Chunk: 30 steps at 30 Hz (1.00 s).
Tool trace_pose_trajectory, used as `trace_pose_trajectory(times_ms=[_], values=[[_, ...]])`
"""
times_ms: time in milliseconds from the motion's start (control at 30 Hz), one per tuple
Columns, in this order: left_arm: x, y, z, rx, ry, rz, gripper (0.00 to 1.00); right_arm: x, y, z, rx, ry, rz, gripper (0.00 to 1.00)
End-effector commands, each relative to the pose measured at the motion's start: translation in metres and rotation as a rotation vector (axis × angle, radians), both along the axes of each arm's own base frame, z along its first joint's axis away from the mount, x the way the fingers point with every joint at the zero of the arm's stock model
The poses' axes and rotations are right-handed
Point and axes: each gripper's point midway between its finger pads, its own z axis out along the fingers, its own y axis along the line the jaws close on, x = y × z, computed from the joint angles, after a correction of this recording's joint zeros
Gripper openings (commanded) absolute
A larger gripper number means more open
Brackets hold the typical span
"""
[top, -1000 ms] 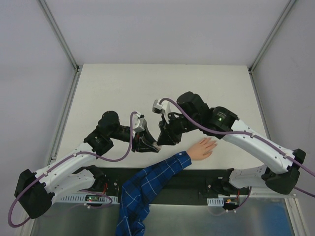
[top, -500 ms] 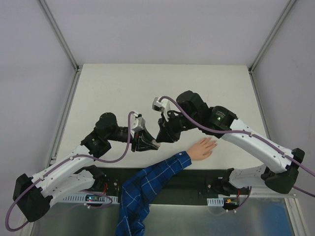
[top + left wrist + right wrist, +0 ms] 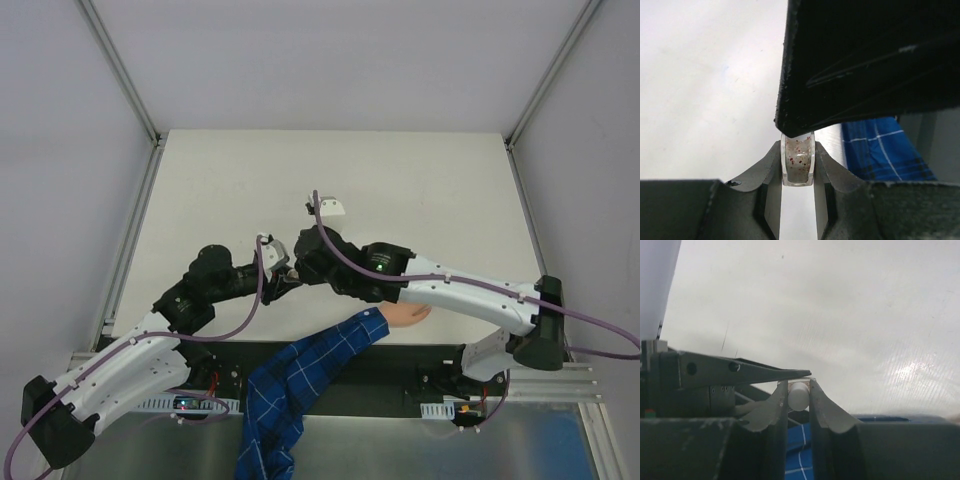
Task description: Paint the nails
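The pale flesh-coloured hand (image 3: 408,314) lies flat on the white table (image 3: 250,180) near its front edge, fingers pointing right, with a blue plaid sleeve (image 3: 310,375) running back down toward the arm bases. The right arm crosses over the top of it, so only the lower edge of the palm and fingers shows. The nails sit at the fingertips, but they are the same tone as the skin and too small to make out in the overhead view; neither wrist view shows them at all.

In the left wrist view the left gripper (image 3: 798,167) is clamped on a small clear bottle (image 3: 798,162) flecked with red, its upper end hidden behind a dark body that fills the top right of the frame. In the right wrist view the right gripper (image 3: 799,397) pinches a small white cylindrical piece (image 3: 799,396); what it belongs to cannot be told. Plaid cloth shows to the right of the fingers in the left wrist view, and low between the fingers in the right wrist view
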Motion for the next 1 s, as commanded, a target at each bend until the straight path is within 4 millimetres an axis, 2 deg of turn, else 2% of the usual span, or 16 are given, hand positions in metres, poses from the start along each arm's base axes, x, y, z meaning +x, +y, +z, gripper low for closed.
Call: trace_pose_trajectory(times_ms=[0,67,133,167,200,233,267,300,500,567,633,733,867,900,967], values=[[0.030,0.002,0.080,-0.172,-0.260,0.114,0.00,-0.014,0.025,-0.007,0.007,0.059,-0.083,0.01],[0.026,-0.002,0.082,-0.176,-0.257,0.081,0.00,-0.013,0.026,0.001,0.027,0.044,-0.075,0.01],[0.021,-0.004,0.082,-0.179,-0.256,0.053,0.00,-0.013,0.019,0.006,0.038,0.043,-0.064,0.07],[0.020,-0.005,0.082,-0.180,-0.253,0.041,0.00,-0.011,0.016,0.007,0.044,0.046,-0.060,0.12],[0.018,-0.006,0.083,-0.183,-0.254,0.032,0.00,-0.013,0.017,0.011,0.063,0.054,-0.040,0.23],[0.016,-0.007,0.082,-0.183,-0.250,0.021,0.00,-0.012,0.011,0.020,0.076,0.037,-0.025,0.30],[0.015,-0.008,0.083,-0.185,-0.248,0.008,0.00,-0.012,0.009,0.021,0.073,0.030,-0.011,0.34],[0.014,-0.009,0.082,-0.184,-0.246,0.003,0.00,-0.015,0.006,0.025,0.074,0.027,0.014,0.44],[0.012,-0.013,0.080,-0.187,-0.207,-0.017,0.00,-0.027,-0.022,0.055,0.104,-0.012,0.113,0.72],[0.010,-0.016,0.079,-0.188,-0.192,-0.036,0.00,-0.031,-0.033,0.068,0.111,-0.051,0.173,0.78],[-0.002,-0.022,0.080,-0.194,-0.177,-0.120,0.00,-0.035,-0.042,0.070,0.093,-0.074,0.247,0.82],[-0.030,-0.032,0.085,-0.233,-0.138,-0.297,0.00,-0.043,-0.055,0.076,0.054,-0.148,0.426,0.87],[-0.071,-0.039,0.090,-0.277,-0.028,-0.553,0.00,-0.067,-0.066,0.076,0.013,-0.269,0.736,0.86],[-0.074,-0.041,0.086,-0.269,0.017,-0.592,0.00,-0.068,-0.069,0.076,-0.011,-0.317,0.798,0.85],[-0.088,-0.040,0.089,-0.264,0.084,-0.688,0.00,-0.073,-0.073,0.073,-0.021,-0.324,0.861,0.81]])
